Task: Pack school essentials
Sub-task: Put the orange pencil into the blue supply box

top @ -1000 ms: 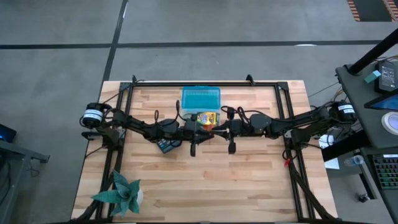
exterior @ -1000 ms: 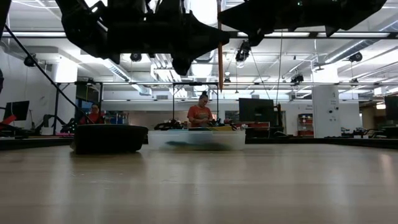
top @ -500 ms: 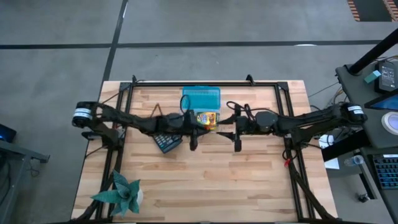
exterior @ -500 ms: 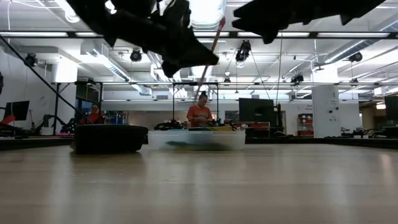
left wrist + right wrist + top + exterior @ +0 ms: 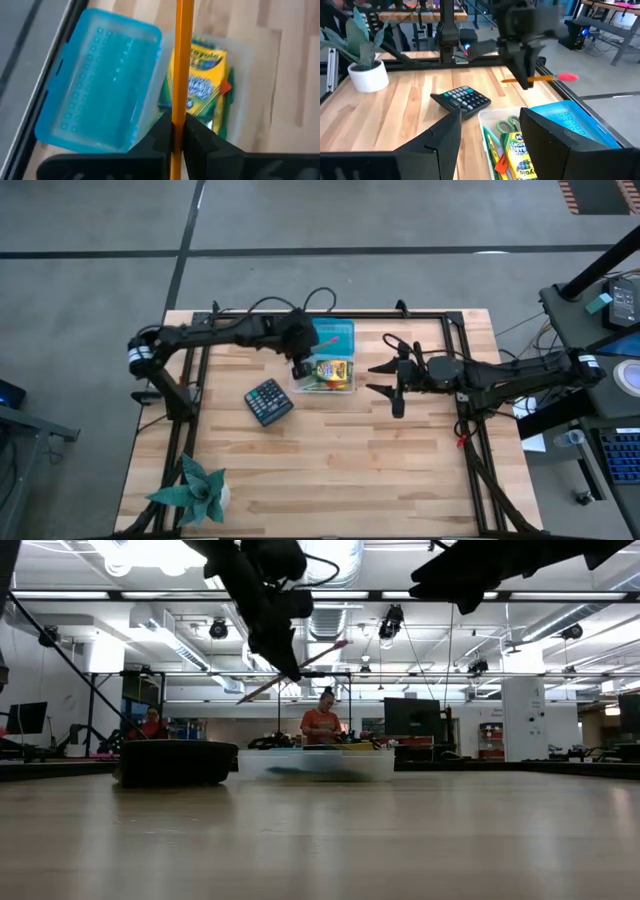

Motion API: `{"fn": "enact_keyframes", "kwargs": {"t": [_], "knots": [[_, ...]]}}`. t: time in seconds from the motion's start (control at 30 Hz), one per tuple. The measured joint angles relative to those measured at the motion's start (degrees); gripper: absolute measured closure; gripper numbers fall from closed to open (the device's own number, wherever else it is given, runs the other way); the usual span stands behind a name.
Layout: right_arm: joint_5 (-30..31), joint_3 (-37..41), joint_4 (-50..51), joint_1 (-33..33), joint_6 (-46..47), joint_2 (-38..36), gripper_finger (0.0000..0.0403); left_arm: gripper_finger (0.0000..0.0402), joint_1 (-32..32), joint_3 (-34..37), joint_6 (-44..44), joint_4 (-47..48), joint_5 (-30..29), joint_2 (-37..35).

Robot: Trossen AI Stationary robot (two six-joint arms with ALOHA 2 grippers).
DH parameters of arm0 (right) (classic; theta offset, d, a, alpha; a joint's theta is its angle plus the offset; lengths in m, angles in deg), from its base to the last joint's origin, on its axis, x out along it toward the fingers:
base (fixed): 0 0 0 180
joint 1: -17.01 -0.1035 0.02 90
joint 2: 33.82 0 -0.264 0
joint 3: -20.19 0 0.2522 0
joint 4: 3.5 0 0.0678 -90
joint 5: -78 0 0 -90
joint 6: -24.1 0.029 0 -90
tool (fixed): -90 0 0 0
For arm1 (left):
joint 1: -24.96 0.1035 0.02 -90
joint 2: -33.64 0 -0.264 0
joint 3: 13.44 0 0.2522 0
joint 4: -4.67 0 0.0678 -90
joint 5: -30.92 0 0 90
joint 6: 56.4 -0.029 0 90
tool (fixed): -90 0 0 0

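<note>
My left end effector (image 5: 176, 131) is clamped on an orange pencil (image 5: 183, 55) above the clear box (image 5: 325, 372), center frame. My right end effector (image 5: 385, 380) hangs apart, right of it.

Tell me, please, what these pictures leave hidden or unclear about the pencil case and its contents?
- Case floor, high view: covered by the crayon pack.
- Scissors, right wrist view: blades hidden under other items.
- Contents, low view: blurred behind the case wall.
- Pencil tip, left wrist view: cut off by the edge.
</note>
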Motion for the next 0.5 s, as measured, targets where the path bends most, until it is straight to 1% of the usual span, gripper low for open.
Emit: {"fn": "enact_keyframes", "kwargs": {"t": [0.17, 0.33, 0.4, 0.5], "knots": [[-0.02, 1.57, 0.18, 0.0, 0.2, -0.78, 0.0213, 0.0397, 1.64, -5.69, -4.69, 2.29, 2.55, 5.76], [0.0, 2.32, -0.15, 0.0, 0.19, -1.1, 0.0213, 0.0397, 1.84, -10.18, -9.89, 2.71, 2.7, 11.59], [-0.01, 2.39, -0.03, 0.0, 0.11, -1.07, 0.0213, 0.0397, 1.84, -11.49, -12.15, 4.6, 1.77, 13.91], [-0.01, 2.39, 0.07, 0.0, -0.1, -1.02, 0.0213, 0.0397, 1.97, -12.05, -15.58, 6.11, -1.25, 16.56]]}}
